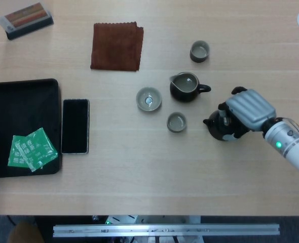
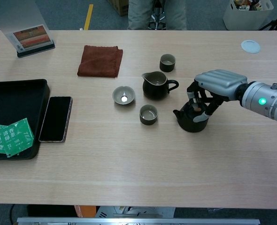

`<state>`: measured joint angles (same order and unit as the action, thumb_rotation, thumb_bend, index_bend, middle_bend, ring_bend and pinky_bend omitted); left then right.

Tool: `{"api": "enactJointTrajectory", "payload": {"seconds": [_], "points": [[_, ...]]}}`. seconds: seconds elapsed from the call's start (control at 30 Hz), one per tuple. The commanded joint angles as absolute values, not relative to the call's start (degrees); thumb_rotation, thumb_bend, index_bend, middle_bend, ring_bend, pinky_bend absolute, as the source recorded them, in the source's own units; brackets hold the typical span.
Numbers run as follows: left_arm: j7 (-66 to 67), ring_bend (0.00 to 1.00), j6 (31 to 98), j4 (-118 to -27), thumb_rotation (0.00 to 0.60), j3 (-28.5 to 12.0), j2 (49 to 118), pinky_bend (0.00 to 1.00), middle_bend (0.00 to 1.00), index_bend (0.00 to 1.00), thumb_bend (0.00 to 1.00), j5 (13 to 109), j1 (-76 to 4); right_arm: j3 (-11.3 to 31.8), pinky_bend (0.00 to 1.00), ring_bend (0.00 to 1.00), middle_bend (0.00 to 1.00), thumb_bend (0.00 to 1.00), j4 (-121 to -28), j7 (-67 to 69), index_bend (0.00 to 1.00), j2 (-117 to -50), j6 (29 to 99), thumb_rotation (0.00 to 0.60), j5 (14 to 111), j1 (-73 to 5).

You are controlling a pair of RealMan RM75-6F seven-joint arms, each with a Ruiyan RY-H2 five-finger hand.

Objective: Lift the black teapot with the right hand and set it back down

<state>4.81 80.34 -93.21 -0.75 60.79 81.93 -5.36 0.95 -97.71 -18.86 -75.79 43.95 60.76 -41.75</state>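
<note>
The black teapot (image 1: 214,127) (image 2: 187,123) stands on the table right of centre, spout pointing left. My right hand (image 1: 247,109) (image 2: 218,82) lies over its top from the right, fingers curled down around the handle and lid, thumb against the pot's near side. Most of the pot is hidden under the hand in the head view. The pot's base touches the table. My left hand shows in neither view.
A dark pitcher (image 1: 185,87) (image 2: 154,86) sits just left and behind the teapot, with small cups (image 1: 176,122) (image 1: 148,99) (image 1: 199,51) around it. A brown cloth (image 1: 116,45), a phone (image 1: 75,125) and a black tray (image 1: 23,91) lie further left.
</note>
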Motion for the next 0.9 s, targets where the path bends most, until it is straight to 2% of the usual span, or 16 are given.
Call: {"api": "enactJointTrajectory", "payload": {"seconds": [0.03, 0.13, 0.4, 0.57, 0.8, 0.9], "points": [[5.0, 0.00, 80.3, -93.3, 0.476, -0.8, 60.8, 0.04, 0.11, 0.08, 0.38, 81.8, -5.3, 1.2, 0.20, 0.64, 0.68, 0.01, -97.6, -18.3, 0.65, -75.8, 43.3, 0.522, 60.1, -42.1], [5.1, 0.00, 80.3, -93.4, 0.473, -0.8, 60.8, 0.04, 0.11, 0.08, 0.38, 81.7, -5.3, 1.3, 0.20, 0.67, 0.68, 0.01, -97.4, -17.8, 0.66, -75.7, 42.5, 0.527, 59.5, -42.6], [5.2, 0.00, 80.1, -93.4, 0.470, -0.9, 60.7, 0.04, 0.11, 0.08, 0.38, 81.3, -5.3, 0.6, 0.20, 0.67, 0.68, 0.01, -97.0, -18.3, 0.66, -76.0, 43.2, 0.528, 60.4, -42.7], [5.3, 0.00, 79.8, -93.3, 0.470, -0.9, 60.9, 0.04, 0.11, 0.08, 0.38, 81.3, -5.4, 0.3, 0.20, 0.67, 0.68, 0.16, -96.7, -18.3, 0.66, -76.0, 43.9, 0.528, 61.4, -42.6], [5.3, 0.00, 79.7, -93.2, 0.478, -0.9, 61.0, 0.04, 0.11, 0.08, 0.38, 81.2, -5.4, 0.2, 0.20, 0.67, 0.68, 0.25, -96.2, -18.4, 0.66, -76.4, 43.8, 0.529, 61.4, -42.9], [5.2, 0.00, 79.8, -93.1, 0.473, -0.9, 60.9, 0.04, 0.11, 0.08, 0.38, 81.1, -5.3, 0.2, 0.20, 0.67, 0.68, 0.32, -95.7, -18.3, 0.66, -76.7, 43.7, 0.528, 61.1, -42.9]]}}
